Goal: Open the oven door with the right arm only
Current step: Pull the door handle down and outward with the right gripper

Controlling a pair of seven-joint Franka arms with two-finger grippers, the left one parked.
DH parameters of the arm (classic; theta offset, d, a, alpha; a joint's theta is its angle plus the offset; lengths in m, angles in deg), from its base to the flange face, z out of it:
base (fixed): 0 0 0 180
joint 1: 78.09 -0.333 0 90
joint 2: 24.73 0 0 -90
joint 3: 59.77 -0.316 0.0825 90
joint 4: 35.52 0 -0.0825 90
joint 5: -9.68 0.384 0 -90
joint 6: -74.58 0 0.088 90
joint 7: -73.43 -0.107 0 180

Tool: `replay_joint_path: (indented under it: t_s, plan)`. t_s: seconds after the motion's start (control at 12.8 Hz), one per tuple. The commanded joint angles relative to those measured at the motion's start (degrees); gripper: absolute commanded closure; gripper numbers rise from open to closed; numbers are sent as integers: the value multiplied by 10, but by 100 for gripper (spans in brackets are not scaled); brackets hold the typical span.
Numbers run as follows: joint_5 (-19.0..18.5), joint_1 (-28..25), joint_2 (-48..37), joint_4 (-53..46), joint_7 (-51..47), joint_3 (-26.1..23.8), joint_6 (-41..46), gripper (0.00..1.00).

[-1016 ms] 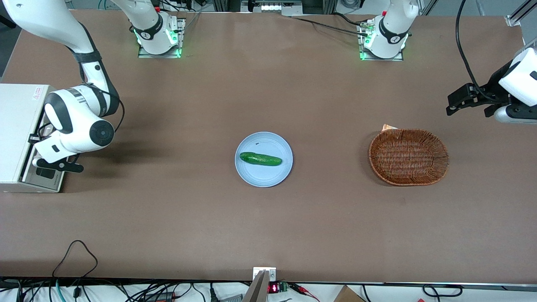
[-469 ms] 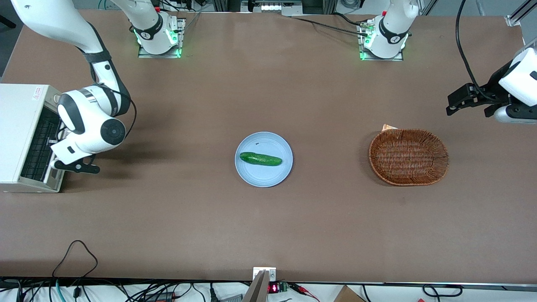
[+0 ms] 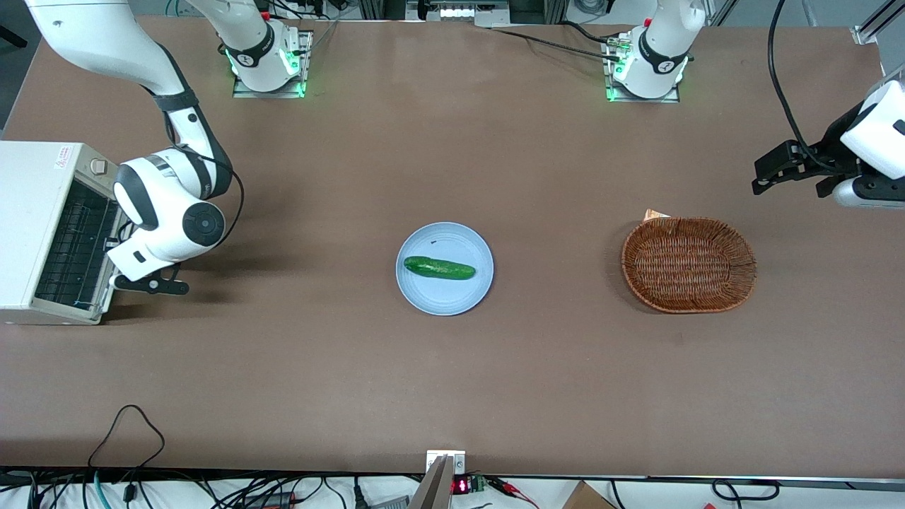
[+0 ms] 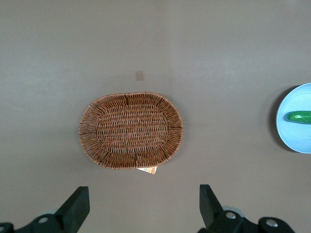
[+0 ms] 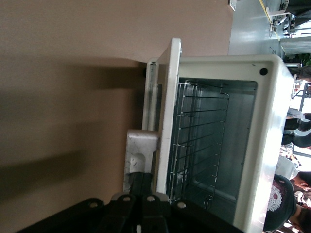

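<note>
The cream-white toaster oven stands at the working arm's end of the table. Its oven door is tilted partly open, and the wire rack shows inside. The right arm's black gripper is at the door's top edge, mostly hidden under the white wrist. In the right wrist view the door stands edge-on, away from the oven body, with the rack in view. The gripper is shut, fingers pressed together, tips tucked at the handle.
A light blue plate with a green cucumber lies mid-table. A wicker basket lies toward the parked arm's end, also in the left wrist view. Cables hang at the table edge nearest the camera.
The right arm's wrist has moved away from the oven toward mid-table. The door's top edge came with it, so the door swung from nearly closed to partly open.
</note>
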Motion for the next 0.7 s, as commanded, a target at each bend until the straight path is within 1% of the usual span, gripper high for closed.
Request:
replay_joint_path:
  t_s: [0.0,0.62]
  plan:
    - [4,1,23,-9,-10,5,-3,99]
    - [4,-10,60,-9,-12,5,-11,99]
